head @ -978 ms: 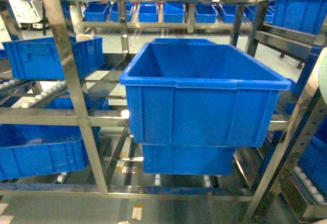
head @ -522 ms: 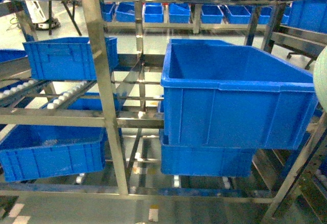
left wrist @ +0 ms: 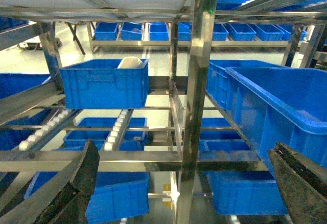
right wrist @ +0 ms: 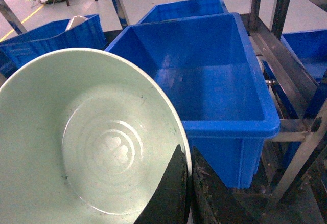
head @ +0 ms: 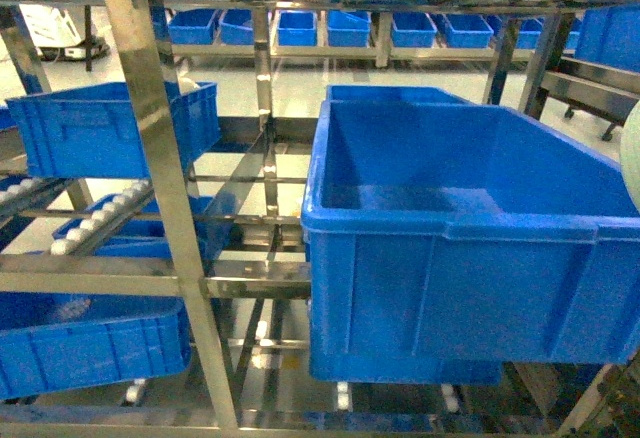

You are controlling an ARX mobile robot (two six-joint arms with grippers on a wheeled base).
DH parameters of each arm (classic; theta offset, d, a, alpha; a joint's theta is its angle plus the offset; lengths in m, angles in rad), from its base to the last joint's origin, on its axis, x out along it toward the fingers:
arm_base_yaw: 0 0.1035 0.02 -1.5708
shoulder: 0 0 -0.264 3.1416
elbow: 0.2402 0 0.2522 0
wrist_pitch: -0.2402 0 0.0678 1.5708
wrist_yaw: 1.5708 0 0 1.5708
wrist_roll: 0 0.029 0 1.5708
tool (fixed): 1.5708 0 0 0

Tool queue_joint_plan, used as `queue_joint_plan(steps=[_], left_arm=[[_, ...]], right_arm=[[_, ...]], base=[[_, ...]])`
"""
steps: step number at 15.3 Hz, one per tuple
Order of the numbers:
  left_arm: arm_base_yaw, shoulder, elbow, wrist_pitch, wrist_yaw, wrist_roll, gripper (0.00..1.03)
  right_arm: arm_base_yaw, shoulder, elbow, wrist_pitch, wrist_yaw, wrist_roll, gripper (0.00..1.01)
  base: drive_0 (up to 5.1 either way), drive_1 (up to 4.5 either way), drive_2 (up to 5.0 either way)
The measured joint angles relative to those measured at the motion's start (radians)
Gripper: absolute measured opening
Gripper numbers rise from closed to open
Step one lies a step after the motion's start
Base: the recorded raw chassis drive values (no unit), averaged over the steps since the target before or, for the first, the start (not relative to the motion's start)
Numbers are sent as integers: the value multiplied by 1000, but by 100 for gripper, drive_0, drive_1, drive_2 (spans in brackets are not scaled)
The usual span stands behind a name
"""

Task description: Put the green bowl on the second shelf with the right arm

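A: Where's the green bowl (right wrist: 87,142)?

B: Pinched at its rim in the right gripper (right wrist: 188,183), tilted, held off to the right of the large blue crate (head: 470,248) and short of its near wall.

A: And the crate?

B: On the second shelf (head: 250,278), empty, long axis running away from the robot. The bowl must go forward and leftward over its rim.

A: Left gripper (left wrist: 184,183)?

B: Spread wide, holding nothing
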Motion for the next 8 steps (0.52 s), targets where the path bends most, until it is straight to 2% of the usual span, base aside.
queue_joint_plan(steps=[8], left_arm=[[0, 0, 0, -1, 0, 0, 98]], right_arm=[[0, 0, 0, -2, 0, 0, 2]], base=[[1, 428, -427]])
